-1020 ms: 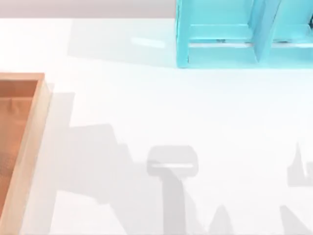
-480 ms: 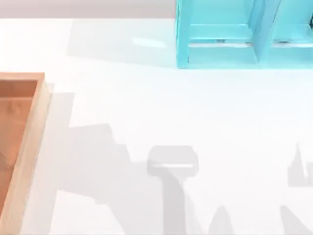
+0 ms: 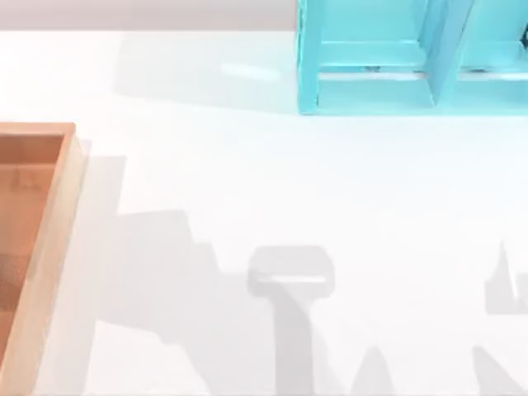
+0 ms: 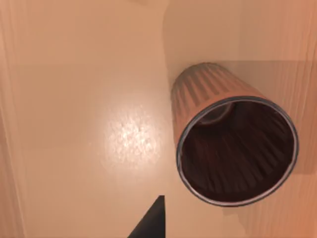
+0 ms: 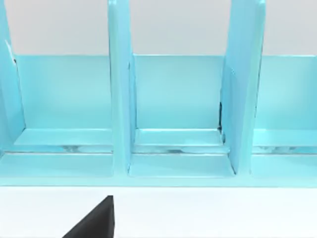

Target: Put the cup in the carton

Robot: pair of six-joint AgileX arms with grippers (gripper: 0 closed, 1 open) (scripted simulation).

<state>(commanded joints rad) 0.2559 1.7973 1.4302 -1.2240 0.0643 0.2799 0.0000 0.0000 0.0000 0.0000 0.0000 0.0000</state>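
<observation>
The copper-brown ribbed cup (image 4: 233, 144) stands upright on the carton's orange-brown floor (image 4: 89, 99), its dark inside facing the left wrist camera. It sits near a tan wall of the carton. My left gripper's one visible dark fingertip (image 4: 150, 223) hangs above the floor, apart from the cup, with nothing beside it; the gripper is open. In the top view the carton (image 3: 51, 239) lies at the table's left edge, and the cup there is out of frame. My right gripper's fingertip (image 5: 96, 220) hovers over the white table, facing the cyan shelf, and is open.
A cyan-blue framed shelf (image 3: 388, 58) stands at the back right of the table, its compartments (image 5: 176, 99) facing the right wrist camera. Arm shadows (image 3: 289, 280) fall across the white tabletop between carton and shelf.
In the top view the shadow on the carton's floor at the left edge has shifted. The carton, shelf and the shadows on the table stay put.
</observation>
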